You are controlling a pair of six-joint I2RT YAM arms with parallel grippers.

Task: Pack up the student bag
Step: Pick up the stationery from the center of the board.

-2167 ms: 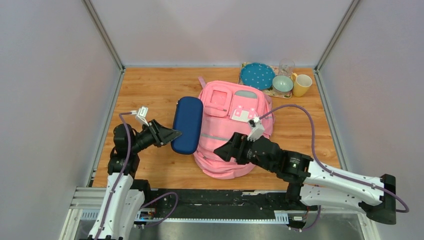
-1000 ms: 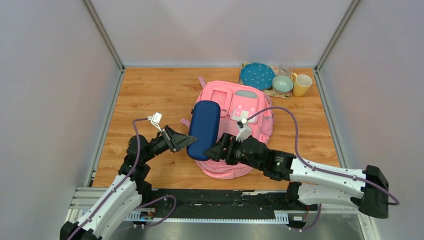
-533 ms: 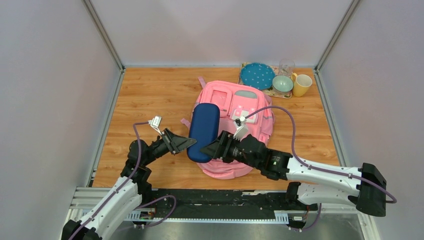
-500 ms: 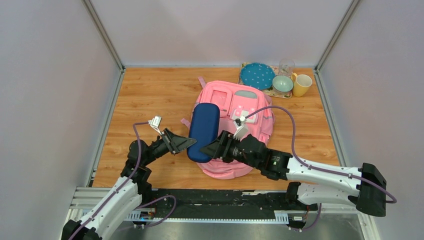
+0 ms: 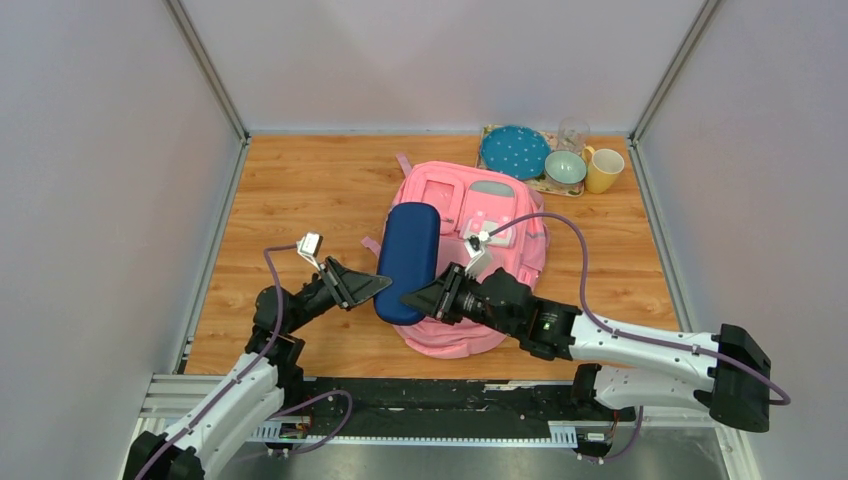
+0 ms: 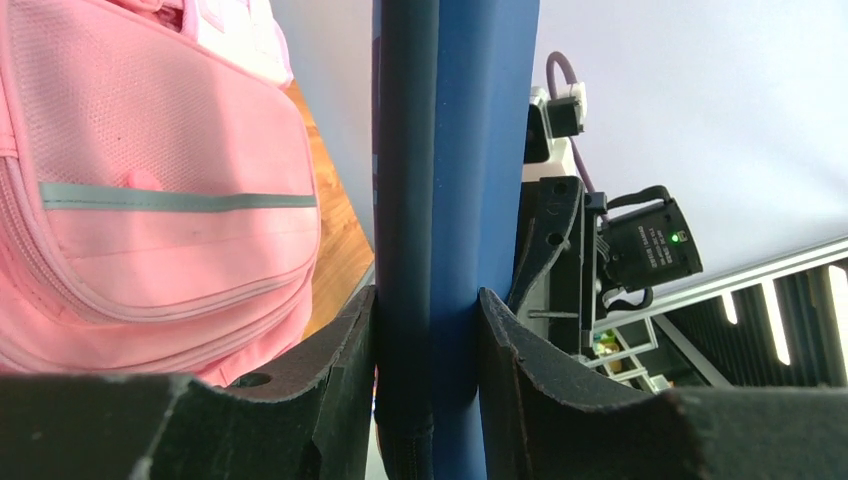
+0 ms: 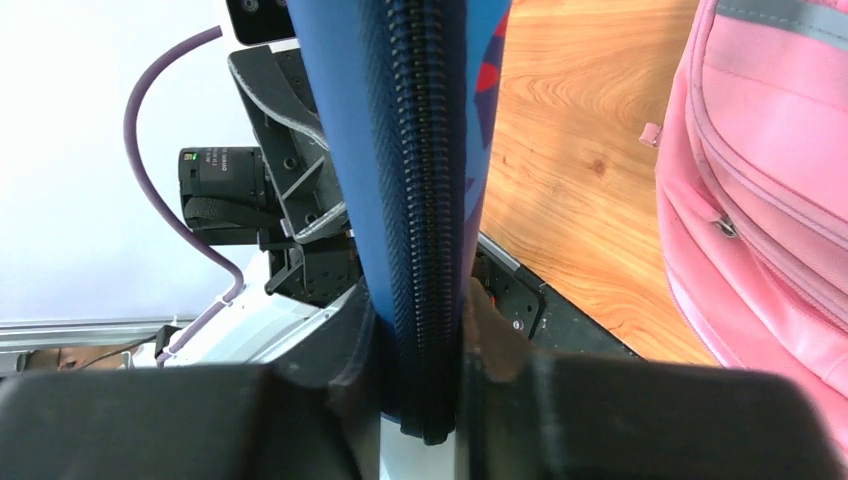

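The student bag (image 5: 500,215), pink with a grey strip, lies flat mid-table. A navy blue zip case (image 5: 408,258) hangs over the bag's left side, held at its near end from both sides. My left gripper (image 5: 378,287) is shut on the case's left edge. In the left wrist view the case (image 6: 440,200) fills the left gripper (image 6: 428,300), with the bag (image 6: 150,200) to the left. My right gripper (image 5: 412,298) is shut on the case from the right. The right wrist view has the zip edge of the case (image 7: 420,150) pinched in the right gripper (image 7: 415,300), and the bag (image 7: 770,180) at right.
At the back right stands a tray with a teal spotted plate (image 5: 514,150), a teal bowl (image 5: 565,167), a yellow mug (image 5: 604,170) and a clear glass (image 5: 573,132). Enclosure walls border the table on three sides. A metal rail (image 5: 400,395) runs along the near edge.
The left gripper carried the case from beside the bag rightward over it. The right gripper came up to the case's near end and shut on it in the last second.
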